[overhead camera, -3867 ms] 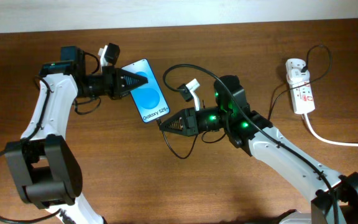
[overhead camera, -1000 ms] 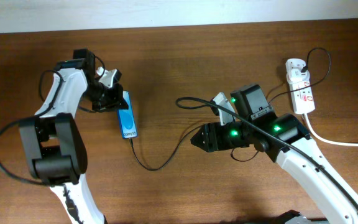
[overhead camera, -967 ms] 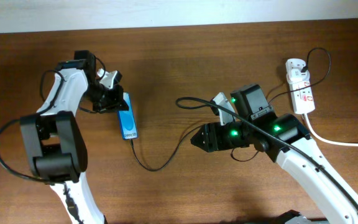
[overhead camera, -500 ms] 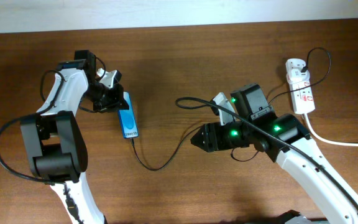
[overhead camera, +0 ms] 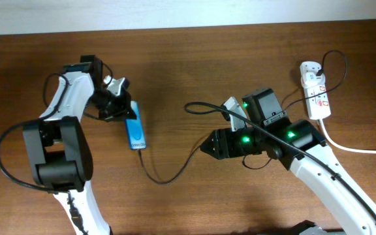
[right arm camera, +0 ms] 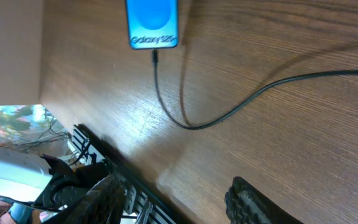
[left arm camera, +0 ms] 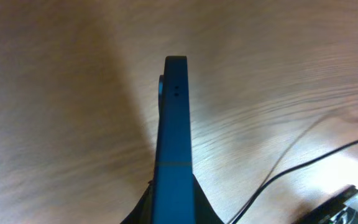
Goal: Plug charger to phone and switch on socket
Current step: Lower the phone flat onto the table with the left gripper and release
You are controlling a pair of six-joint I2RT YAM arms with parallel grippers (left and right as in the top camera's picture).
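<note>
Phone [overhead camera: 136,133] stands on edge toward 9 o'clock on the table [overhead camera: 175,65], pinched in the left hand [overhead camera: 126,112], and the charger [right arm camera: 191,127] looks plugged into its end. The right hand [overhead camera: 206,147] hangs wide and empty. Plugging seems done, so next it should set the phone down, then reach the socket [overhead camera: 316,93] at 3 o'clock and press the switch.

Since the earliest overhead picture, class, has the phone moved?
Yes. The phone has shifted left, farther from the socket, and now stands on edge in the left gripper.
</note>
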